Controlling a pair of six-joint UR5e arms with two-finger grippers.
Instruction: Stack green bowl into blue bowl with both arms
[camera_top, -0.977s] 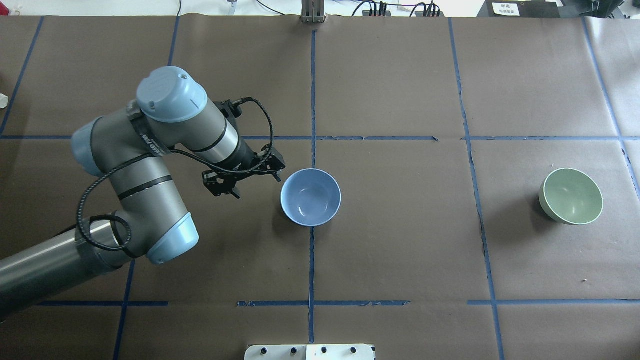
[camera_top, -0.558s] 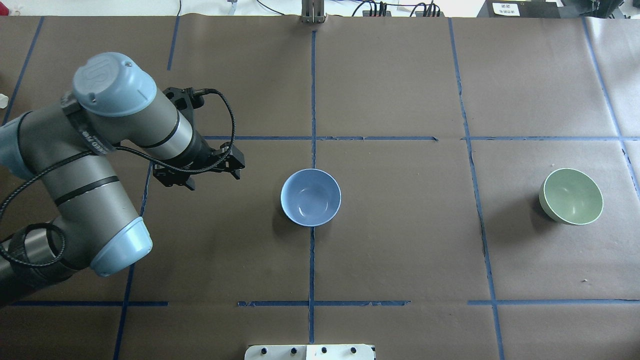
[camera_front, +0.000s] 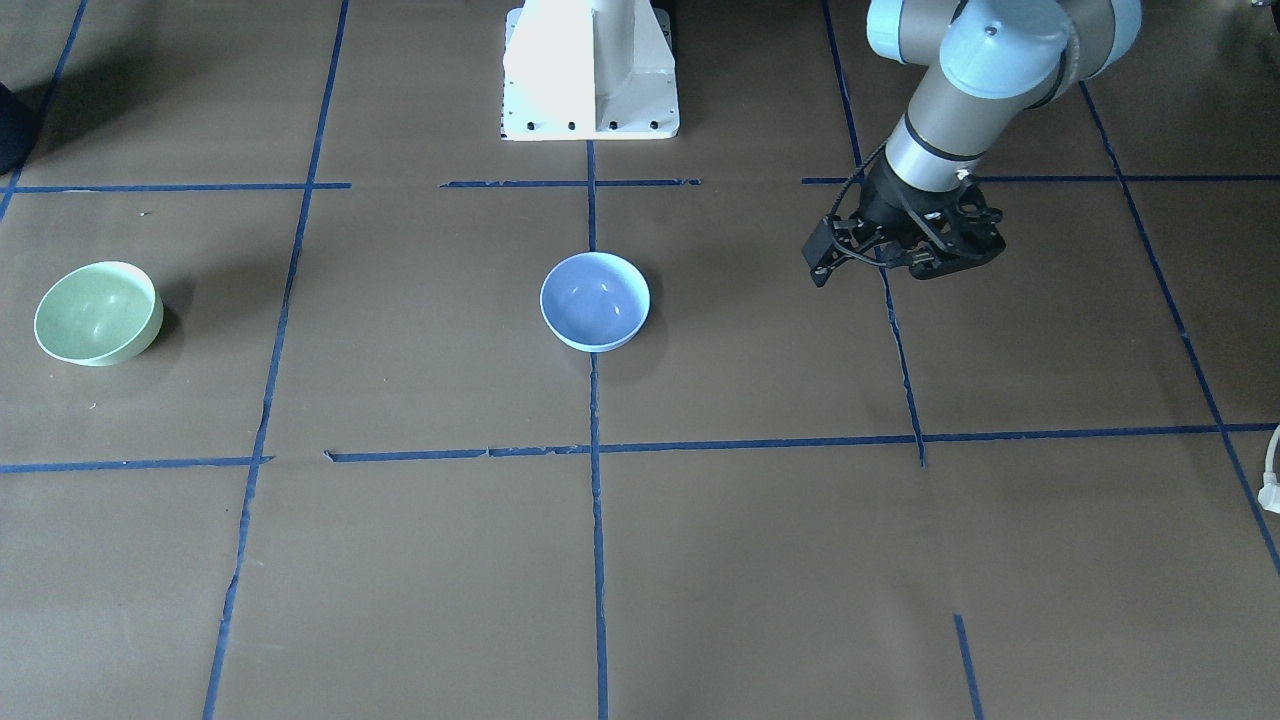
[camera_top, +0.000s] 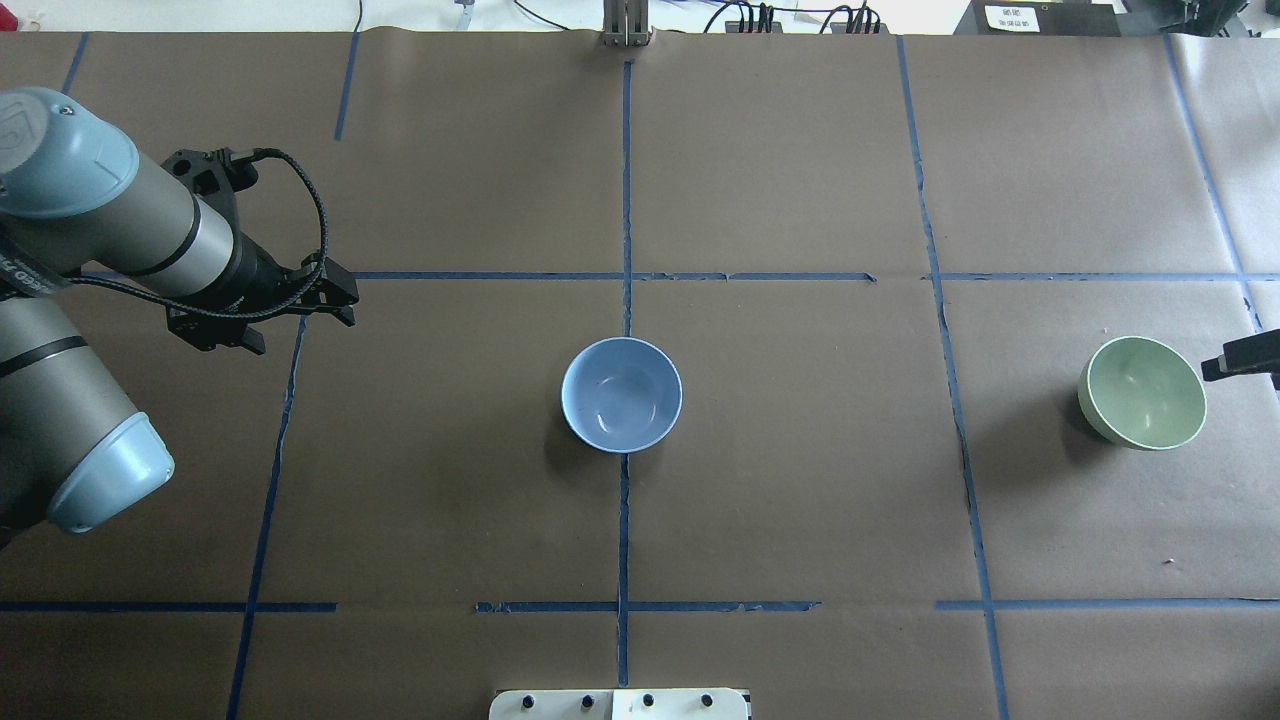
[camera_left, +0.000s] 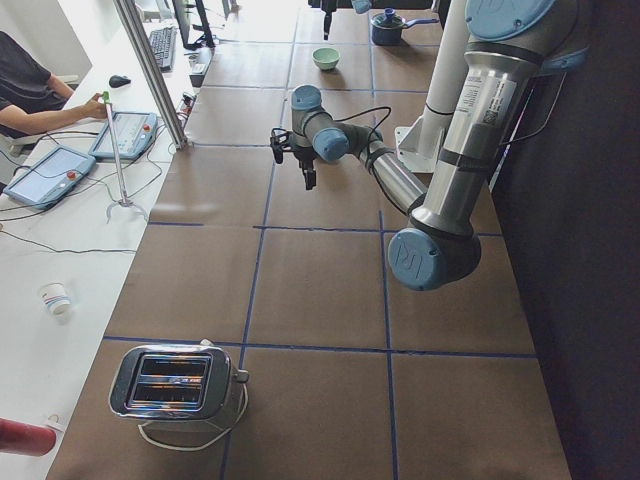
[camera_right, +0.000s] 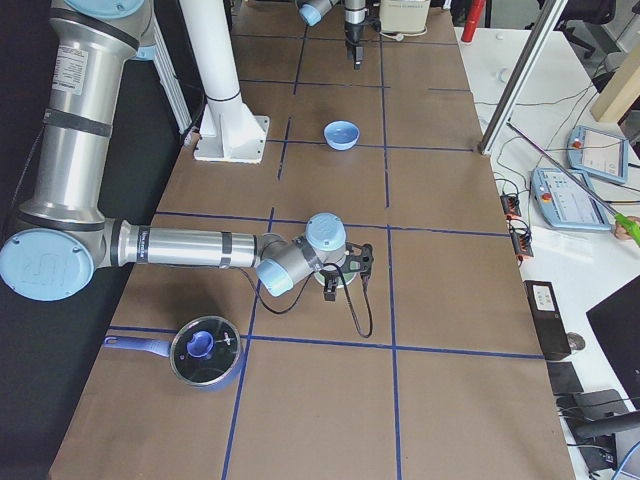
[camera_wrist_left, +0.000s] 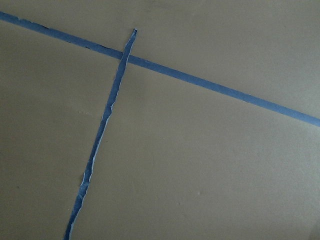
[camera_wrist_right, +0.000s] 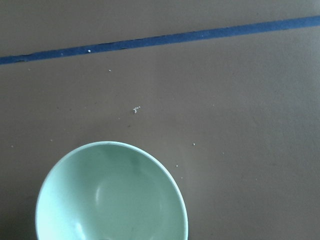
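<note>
— Where do the bowls sit?

— Both are upright on the table (camera_top: 800, 480), well apart and not yet stacked. The blue bowl (camera_top: 621, 394) is mid-table, on a line of blue tape (camera_top: 624, 200). The green bowl (camera_top: 1142, 392) is far out on the robot's right side.

— And the left end effector?

— The left end effector (camera_top: 262, 315) hangs over the table on the robot's left, pointing down, well apart from the blue bowl. Its fingers look spread, with nothing between them. Its wrist camera sees only table and two crossing tape lines.

— The right one?

— In the right side view, the right end effector (camera_right: 338, 272) is directly over the green bowl. From overhead, only a black tip of it pokes in at the edge, just beside the bowl's rim. Its wrist camera shows only the bowl, low and to the left, on the table. It is released, not clenched.

— Anything else on the table?

— A lidded pot (camera_right: 205, 352) at the robot's right end, and a toaster (camera_left: 175, 385) at the left end.
</note>
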